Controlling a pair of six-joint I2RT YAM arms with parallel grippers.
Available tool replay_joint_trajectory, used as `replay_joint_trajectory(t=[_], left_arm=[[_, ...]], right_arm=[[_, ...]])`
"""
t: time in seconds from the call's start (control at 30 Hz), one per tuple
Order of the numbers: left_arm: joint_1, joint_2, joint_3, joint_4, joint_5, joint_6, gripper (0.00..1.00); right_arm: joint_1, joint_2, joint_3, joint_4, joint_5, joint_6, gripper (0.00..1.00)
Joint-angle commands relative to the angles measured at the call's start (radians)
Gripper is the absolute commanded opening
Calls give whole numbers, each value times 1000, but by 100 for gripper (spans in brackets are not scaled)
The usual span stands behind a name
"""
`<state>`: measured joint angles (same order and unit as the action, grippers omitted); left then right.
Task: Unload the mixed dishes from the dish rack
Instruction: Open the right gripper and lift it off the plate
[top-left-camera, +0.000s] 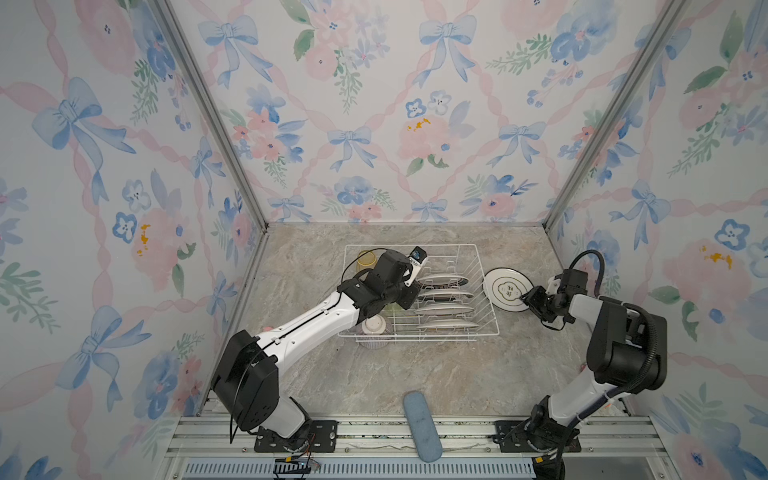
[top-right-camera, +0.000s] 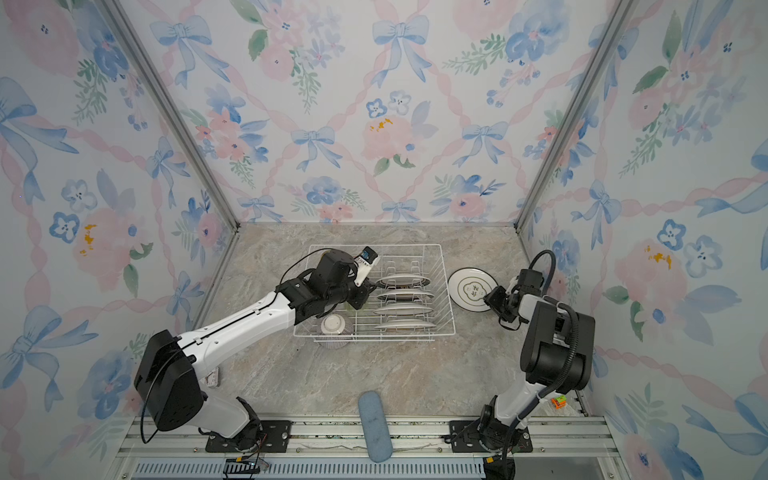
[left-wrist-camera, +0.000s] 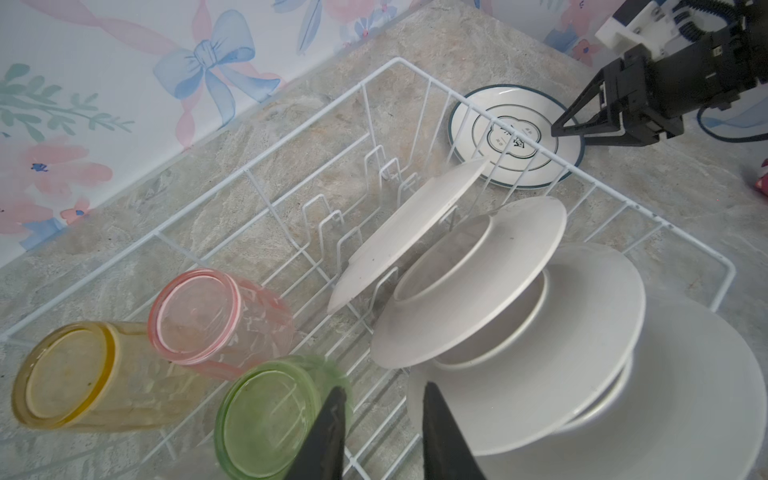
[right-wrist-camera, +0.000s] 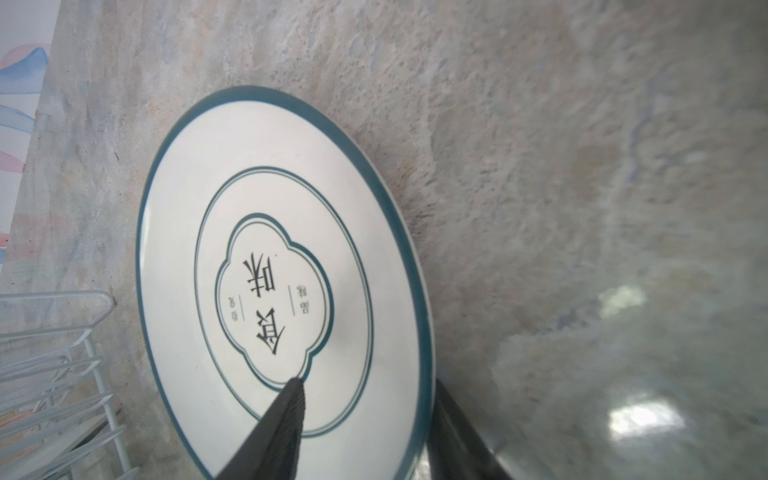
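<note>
Right of centre in both top views, the right pincer (right-wrist-camera: 368, 386) sits astride the rim of a teal-rimmed plate (right-wrist-camera: 270, 187). One finger lies over the printed face and its mate is outside the edge, so the jaws are plainly apart with the rim between them. Whether they pinch the rim or merely bracket it, I cannot tell. The plate lies flat and face up on the worktop (right-wrist-camera: 540, 166), outside the dish rack (top-left-camera: 411, 245) and just beside its right-hand wall, so the step in hand reads as letting this plate go. To do it well, the jaws should spread fully before the arm moves. The arm should then back off low along the plate's plane, so the outer finger does not catch under the rim and tip it.

Left of centre, the left pincer (left-wrist-camera: 384, 386) hovers inside the rack, partly open and empty. It is just beside the green tumbler (left-wrist-camera: 266, 415), with four plates (left-wrist-camera: 478, 282) standing in the prongs on its other side. Close by are the pink tumbler (left-wrist-camera: 199, 316) and yellow tumbler (left-wrist-camera: 66, 374), and the striped bowl (top-left-camera: 374, 326) sits upturned at the rack's lower left corner. Gripping the green one calls for care not to nudge its neighbours.
</note>
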<state>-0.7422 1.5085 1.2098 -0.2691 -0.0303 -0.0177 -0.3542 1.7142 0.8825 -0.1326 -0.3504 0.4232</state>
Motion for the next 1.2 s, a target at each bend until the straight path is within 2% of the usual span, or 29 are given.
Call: replay_joint_trajectory(t=[0.0, 0.13, 0.3, 0.4, 0.57, 0.6, 0.8, 1.17], left_arm=[[0, 5, 34, -30, -6, 30, 28], [-1, 16, 68, -41, -8, 54, 29], [-2, 70, 150, -75, 5, 121, 32], [-2, 116, 201, -104, 28, 180, 32], [-9, 176, 253, -123, 78, 280, 33], [-11, 191, 265, -129, 77, 295, 36], [-27, 263, 337, -152, 79, 359, 36], [-51, 387, 451, -205, 30, 419, 37]], right_arm=[[-16, -3, -20, -121, 43, -21, 52], [-29, -53, -31, -146, 44, -33, 53], [-21, -222, -21, -241, 48, -85, 56], [18, -328, 5, -326, 54, -136, 58], [133, -453, 48, -407, 85, -155, 62], [157, -469, 64, -429, 99, -161, 62], [237, -529, 116, -473, 125, -166, 65], [239, -579, 121, -487, 127, -178, 66]])
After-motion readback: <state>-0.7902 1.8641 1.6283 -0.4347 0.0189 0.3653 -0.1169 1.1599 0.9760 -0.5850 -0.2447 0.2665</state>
